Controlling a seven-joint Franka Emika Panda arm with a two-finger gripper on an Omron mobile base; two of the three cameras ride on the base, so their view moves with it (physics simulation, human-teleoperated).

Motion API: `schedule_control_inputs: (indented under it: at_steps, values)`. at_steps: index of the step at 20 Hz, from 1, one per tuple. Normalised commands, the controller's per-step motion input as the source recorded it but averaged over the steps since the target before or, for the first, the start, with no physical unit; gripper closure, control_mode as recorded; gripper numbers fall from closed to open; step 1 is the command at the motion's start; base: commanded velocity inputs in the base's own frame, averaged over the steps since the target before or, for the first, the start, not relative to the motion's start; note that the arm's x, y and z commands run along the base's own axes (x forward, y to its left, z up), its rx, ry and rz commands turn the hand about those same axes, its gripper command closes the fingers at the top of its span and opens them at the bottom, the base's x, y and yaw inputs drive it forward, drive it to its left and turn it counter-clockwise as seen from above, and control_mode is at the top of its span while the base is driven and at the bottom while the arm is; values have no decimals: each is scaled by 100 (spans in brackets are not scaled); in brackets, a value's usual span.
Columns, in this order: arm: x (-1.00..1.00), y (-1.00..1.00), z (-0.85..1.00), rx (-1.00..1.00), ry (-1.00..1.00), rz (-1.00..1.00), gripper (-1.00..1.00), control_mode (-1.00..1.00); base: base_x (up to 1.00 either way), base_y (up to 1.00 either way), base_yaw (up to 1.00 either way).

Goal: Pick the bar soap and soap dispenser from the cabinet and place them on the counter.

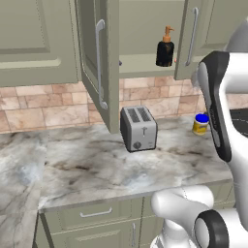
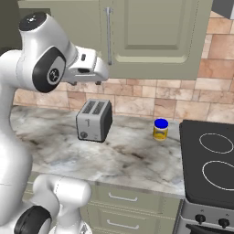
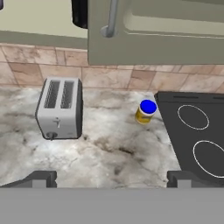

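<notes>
The olive-green cabinet [image 1: 145, 29] stands open, its left door [image 1: 99, 63] swung out toward me. On its shelf stands the soap dispenser [image 1: 165, 48], black with an orange pump; its dark base [image 3: 79, 13] peeks past a door edge in the hand view. A tiny salmon-pink sliver [image 1: 175, 61] at the right door's edge may be the bar soap; most of it is hidden. My gripper [image 3: 111, 181] is open, its fingertips [image 3: 41, 179] wide apart with nothing between them. The hand [image 2: 89, 68] hovers above the marbled counter [image 1: 97, 164], in front of the cabinet, about level with its lower part.
A silver toaster [image 1: 138, 128] sits on the counter under the open cabinet. A yellow jar with a blue lid [image 1: 200, 124] stands to its right by the brick wall. A black stovetop [image 2: 210, 160] borders the counter on the right. Drawers [image 1: 94, 213] line the front.
</notes>
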Motion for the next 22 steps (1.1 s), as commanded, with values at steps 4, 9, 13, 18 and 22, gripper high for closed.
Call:
schedule_control_inputs:
  at_steps: [4,9,13,18,22]
  values:
    - [38,-5,3,4,-3,0,-100,-100,0,0,0]
    - [40,-7,1,7,-2,0,-100,-100,0,0,0]
    - [30,-3,6,4,-4,0,-100,-100,0,0,0]
    - [21,-1,6,0,-4,0,-100,-100,0,0,0]
    - [23,0,12,0,-5,0,-100,-100,0,0,0]
